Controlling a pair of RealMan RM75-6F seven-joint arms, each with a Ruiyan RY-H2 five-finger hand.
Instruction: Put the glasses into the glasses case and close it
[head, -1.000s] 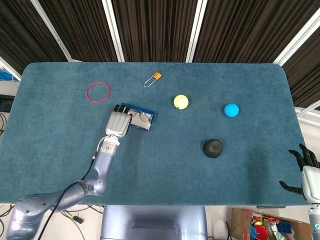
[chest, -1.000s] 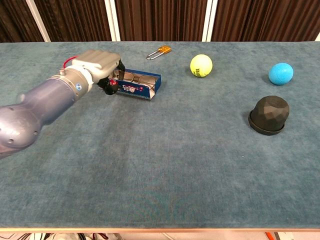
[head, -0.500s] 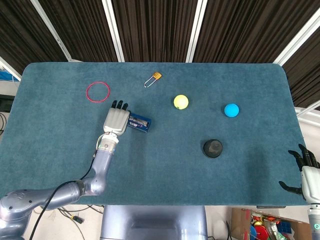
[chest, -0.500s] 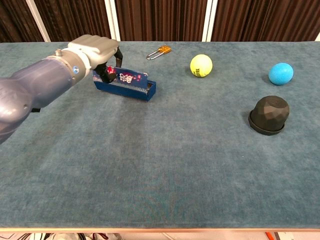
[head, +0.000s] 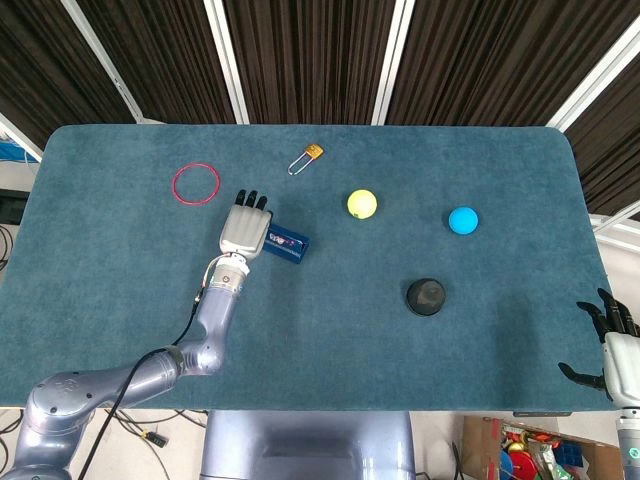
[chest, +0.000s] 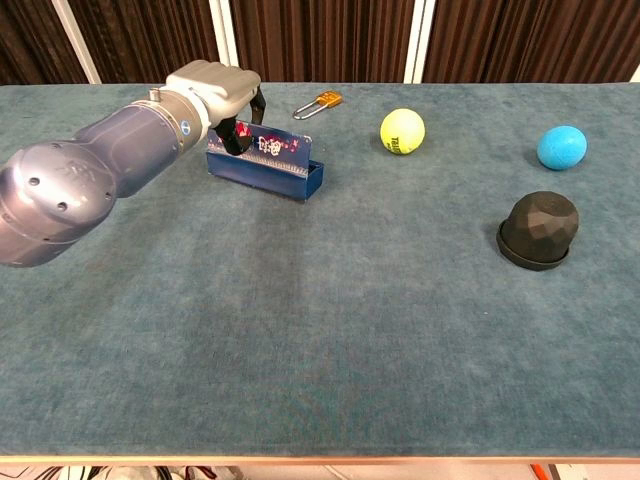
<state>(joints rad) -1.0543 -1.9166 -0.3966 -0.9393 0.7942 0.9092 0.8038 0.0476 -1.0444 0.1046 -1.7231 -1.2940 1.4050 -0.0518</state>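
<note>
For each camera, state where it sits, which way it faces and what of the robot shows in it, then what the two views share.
Head view: sits high above the near edge, looks steeply down on the whole table; shows the left hand with its arm over the glasses case, and the right hand off the table's near right corner.
Chest view: sits low at the near edge, looks forward across the table; shows only the left hand and arm.
Shared: left hand, glasses case, padlock, yellow ball, blue ball.

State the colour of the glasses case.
Blue glasses case; clearest in the chest view.
</note>
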